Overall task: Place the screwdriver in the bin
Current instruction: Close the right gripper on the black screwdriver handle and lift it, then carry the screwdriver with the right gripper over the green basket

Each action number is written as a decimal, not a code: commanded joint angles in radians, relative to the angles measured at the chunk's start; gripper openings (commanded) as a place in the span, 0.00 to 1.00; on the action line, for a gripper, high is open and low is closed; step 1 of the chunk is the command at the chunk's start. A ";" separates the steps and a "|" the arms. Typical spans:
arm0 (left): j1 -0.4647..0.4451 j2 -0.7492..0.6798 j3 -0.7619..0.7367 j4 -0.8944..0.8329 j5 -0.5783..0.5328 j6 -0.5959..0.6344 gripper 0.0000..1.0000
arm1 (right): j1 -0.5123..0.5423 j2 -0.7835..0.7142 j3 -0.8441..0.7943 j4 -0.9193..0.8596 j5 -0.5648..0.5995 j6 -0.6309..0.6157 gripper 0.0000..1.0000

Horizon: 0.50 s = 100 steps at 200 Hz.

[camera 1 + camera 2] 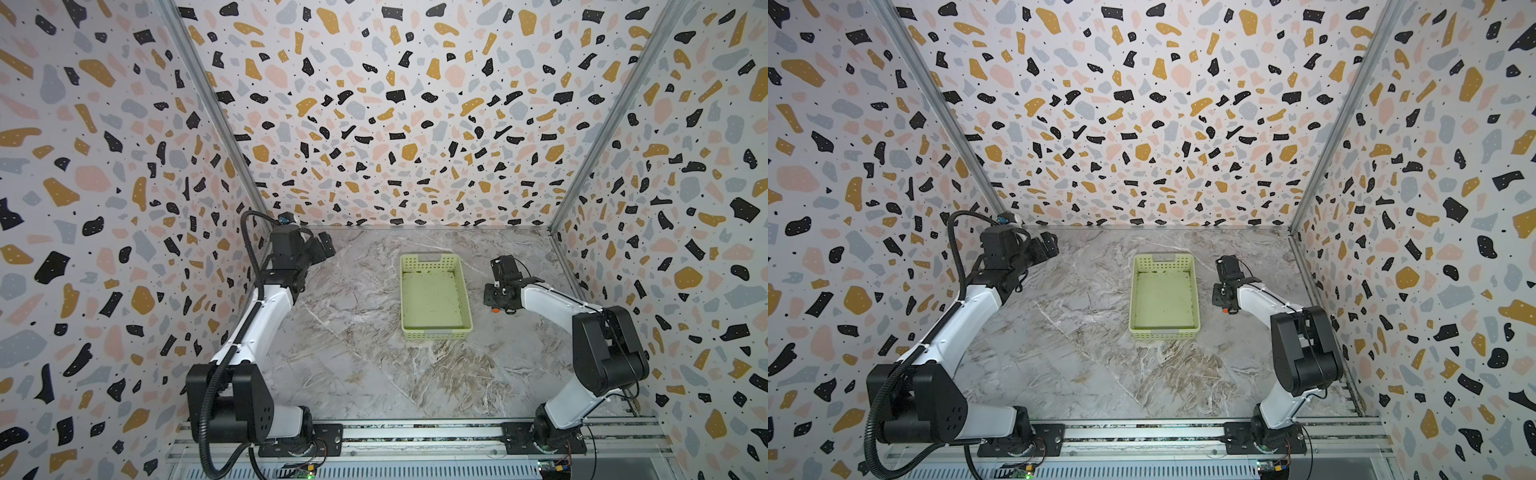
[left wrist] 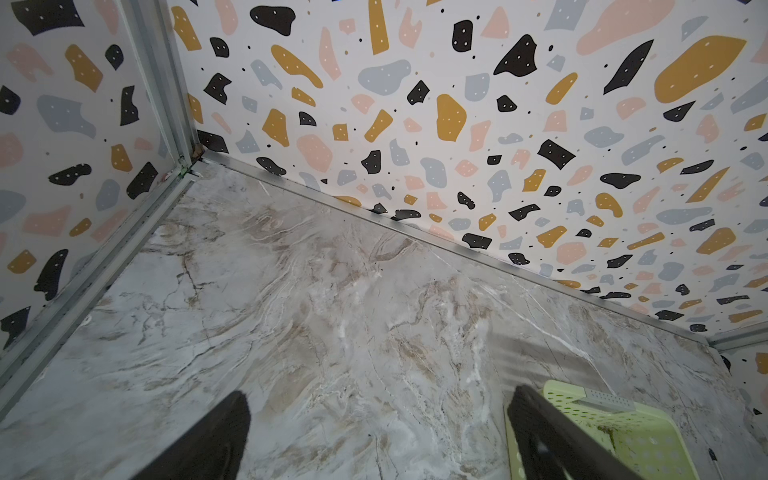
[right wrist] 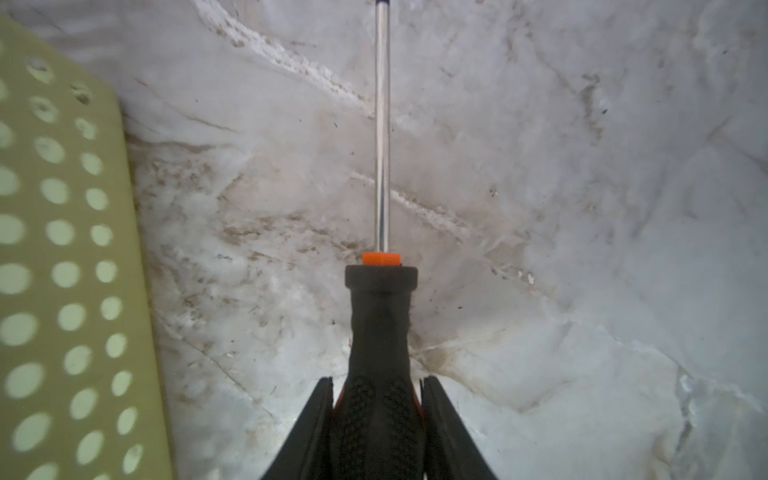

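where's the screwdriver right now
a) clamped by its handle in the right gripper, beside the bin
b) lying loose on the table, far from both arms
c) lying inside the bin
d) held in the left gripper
a: in the right wrist view the right gripper has its fingers closed on the black handle of the screwdriver, with the shaft running out over the marble table and the bin off to the side, empty in both top views.

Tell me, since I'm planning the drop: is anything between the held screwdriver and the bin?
Nothing visible. The right gripper holds the screwdriver just beside the bin; only its perforated side wall to clear, and the inside looks empty.
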 commanded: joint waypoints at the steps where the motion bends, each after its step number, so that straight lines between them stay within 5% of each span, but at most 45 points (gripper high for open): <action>1: 0.009 -0.010 0.006 0.016 -0.004 -0.004 1.00 | 0.007 -0.086 0.054 -0.040 0.010 -0.016 0.25; 100: 0.011 -0.006 0.009 0.017 -0.004 -0.003 1.00 | 0.150 -0.167 0.266 -0.168 0.025 -0.075 0.25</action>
